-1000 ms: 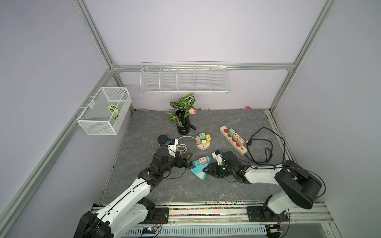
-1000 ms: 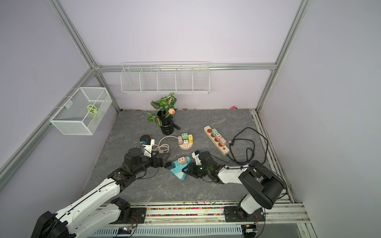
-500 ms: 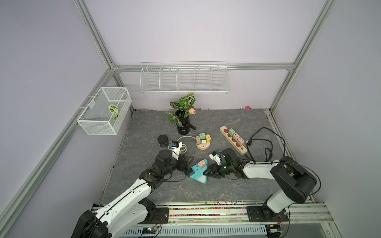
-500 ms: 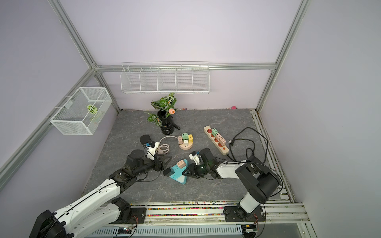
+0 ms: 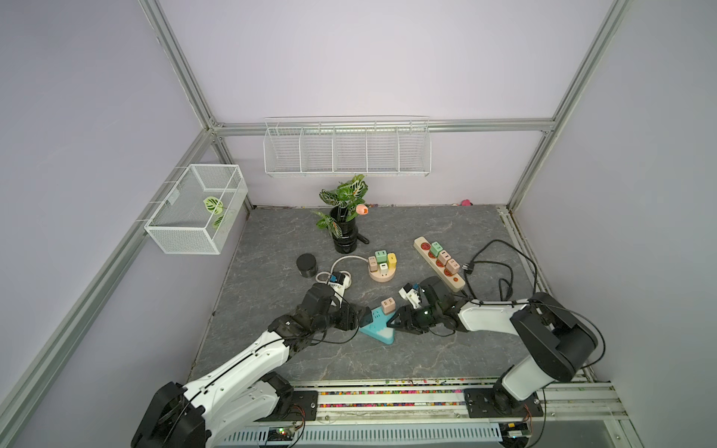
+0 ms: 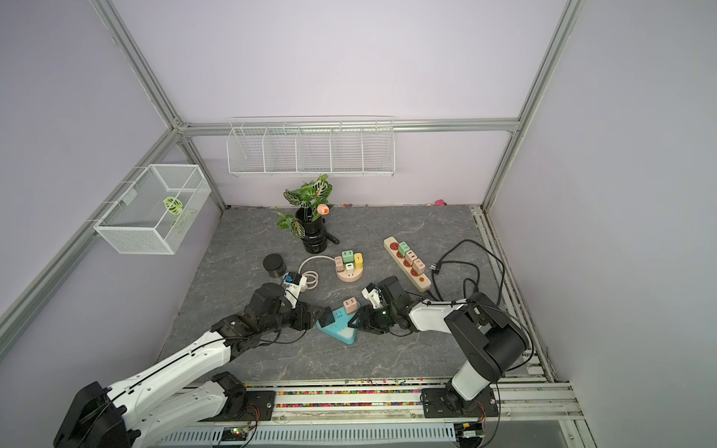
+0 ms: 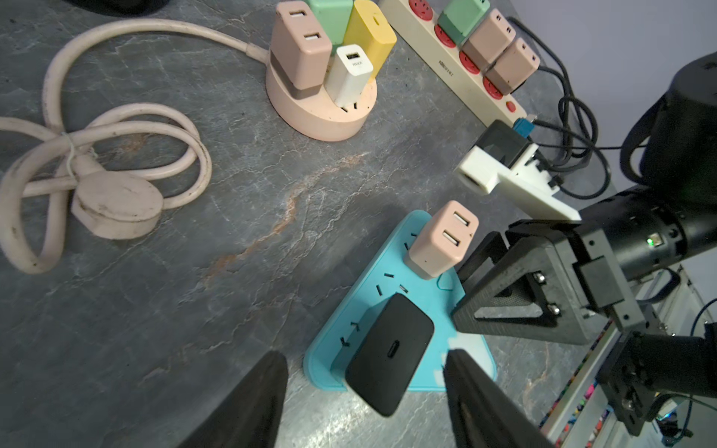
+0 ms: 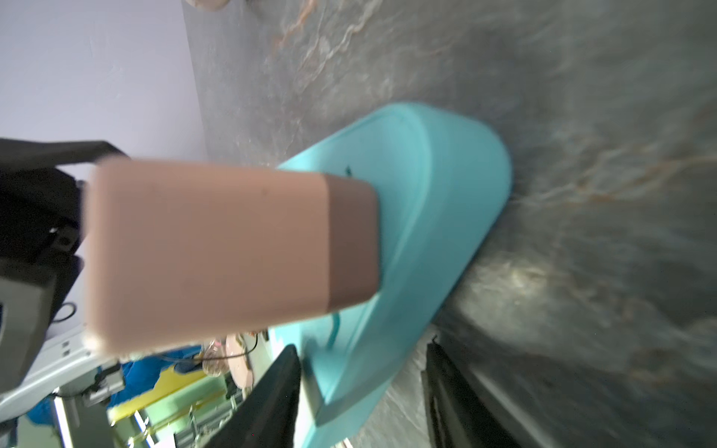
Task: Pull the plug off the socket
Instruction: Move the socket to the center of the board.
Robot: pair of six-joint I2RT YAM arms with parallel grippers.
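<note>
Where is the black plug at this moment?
In the left wrist view, the black plug stands in the teal triangular socket, at its corner nearest the left arm, framed by the open left gripper, beside the pink plug.

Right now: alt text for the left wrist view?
The left gripper, open, straddles a black plug seated in a teal triangular socket that also holds a pink plug. The right gripper sits open at the socket's far side; beyond lie a round pink hub, a cream power strip and a coiled cord.
</note>
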